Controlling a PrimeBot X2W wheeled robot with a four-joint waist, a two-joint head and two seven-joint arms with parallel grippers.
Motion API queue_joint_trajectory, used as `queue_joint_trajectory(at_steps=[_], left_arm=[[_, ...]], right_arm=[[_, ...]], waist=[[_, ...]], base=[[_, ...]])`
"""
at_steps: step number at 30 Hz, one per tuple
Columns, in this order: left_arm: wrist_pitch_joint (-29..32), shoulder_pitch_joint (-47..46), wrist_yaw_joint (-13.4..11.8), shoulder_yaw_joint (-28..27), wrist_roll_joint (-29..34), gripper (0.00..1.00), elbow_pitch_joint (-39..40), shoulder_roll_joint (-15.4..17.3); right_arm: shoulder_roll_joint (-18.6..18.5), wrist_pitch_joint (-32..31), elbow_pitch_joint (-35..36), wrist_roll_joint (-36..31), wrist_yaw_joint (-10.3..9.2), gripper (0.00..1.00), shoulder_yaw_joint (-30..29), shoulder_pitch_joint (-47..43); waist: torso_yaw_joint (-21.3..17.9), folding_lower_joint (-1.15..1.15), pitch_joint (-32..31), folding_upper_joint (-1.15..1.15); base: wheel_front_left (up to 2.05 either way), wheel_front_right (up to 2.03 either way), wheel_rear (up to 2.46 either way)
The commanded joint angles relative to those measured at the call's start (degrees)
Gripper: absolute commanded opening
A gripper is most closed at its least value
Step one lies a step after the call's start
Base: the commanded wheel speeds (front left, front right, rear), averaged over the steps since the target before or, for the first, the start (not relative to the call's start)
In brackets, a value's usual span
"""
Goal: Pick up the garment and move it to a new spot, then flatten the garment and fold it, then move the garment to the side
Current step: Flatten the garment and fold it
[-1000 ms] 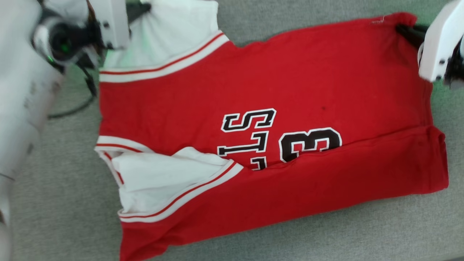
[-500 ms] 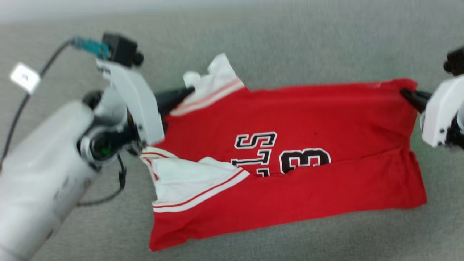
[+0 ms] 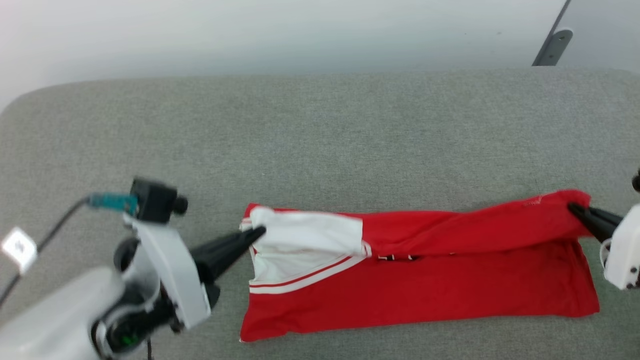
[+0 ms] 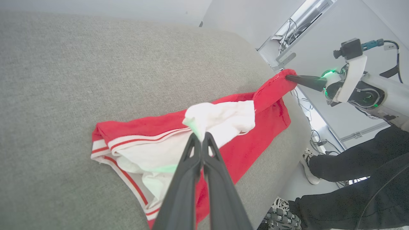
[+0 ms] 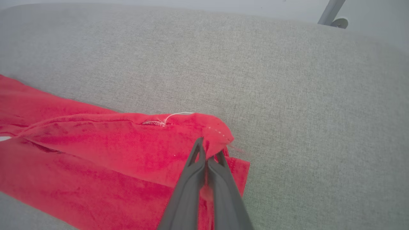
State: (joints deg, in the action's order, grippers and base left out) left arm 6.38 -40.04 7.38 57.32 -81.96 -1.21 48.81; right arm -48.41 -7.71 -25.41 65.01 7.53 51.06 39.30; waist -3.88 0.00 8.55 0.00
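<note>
The red jersey (image 3: pixel 425 285) lies as a long, narrow band across the lower middle of the head view, on a grey upholstered surface (image 3: pixel 320 140) that spans most of the frame. Its far long edge is raised and turned over toward the bottom of the frame, so only a sliver of black lettering (image 3: pixel 400 257) peeps out under the fold. At the band's left end is a white sleeve (image 3: pixel 305 240) with red-and-white striped trim (image 3: pixel 300 280) below it. The left gripper (image 3: pixel 260 232) reaches in from the lower left, its dark fingers pressed together and pinching the edge of that sleeve. In the left wrist view the fingers meet at a bunched white tip of cloth in mid-frame. The right gripper (image 3: pixel 572 207) comes in from the right edge, likewise clamped tight, with the jersey's red hem corner (image 3: pixel 560 200) caught between its fingers and held a little above the layer beneath. The right wrist view shows that corner folded over the fingertips, with a loose white thread beside the seam. The cloth between the two grippers hangs in a shallow crease rather than lying flat. In the left wrist view, at the right side, a person (image 4: pixel 348 156) in dark trousers stands beyond the surface's edge, a pale shoe (image 4: pixel 309 171) showing. A grey metal leg (image 3: pixel 552 45) stands at the upper right of the head view.
</note>
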Motion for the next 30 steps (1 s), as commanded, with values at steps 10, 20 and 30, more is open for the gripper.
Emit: queue_joint_trajectory(at_steps=[10, 20, 30], left_arm=[[-7.26, 7.14, -0.26, 2.18, 2.69, 0.0, -3.66, -3.35], [-9.88, 5.94, 0.14, 4.19, 6.48, 0.31, -11.83, -7.48], [-17.44, 8.41, 0.14, 3.8, 8.02, 1.0, -13.46, -10.5]], right_arm=[[3.39, 6.03, -5.19, -0.41, -0.09, 0.0, -2.73, -6.41], [6.36, 10.37, -9.3, -0.14, -0.09, 0.44, -1.64, -4.97], [1.48, 10.32, -4.72, 5.89, -0.08, 1.0, -2.94, -8.34]], waist=[[0.41, 0.0, 3.28, 0.0], [-0.33, 0.0, 6.11, 0.0], [1.95, 0.0, 2.35, 0.0]], base=[[0.0, 0.0, 0.0], [0.0, 0.0, 0.0], [0.0, 0.0, 0.0]])
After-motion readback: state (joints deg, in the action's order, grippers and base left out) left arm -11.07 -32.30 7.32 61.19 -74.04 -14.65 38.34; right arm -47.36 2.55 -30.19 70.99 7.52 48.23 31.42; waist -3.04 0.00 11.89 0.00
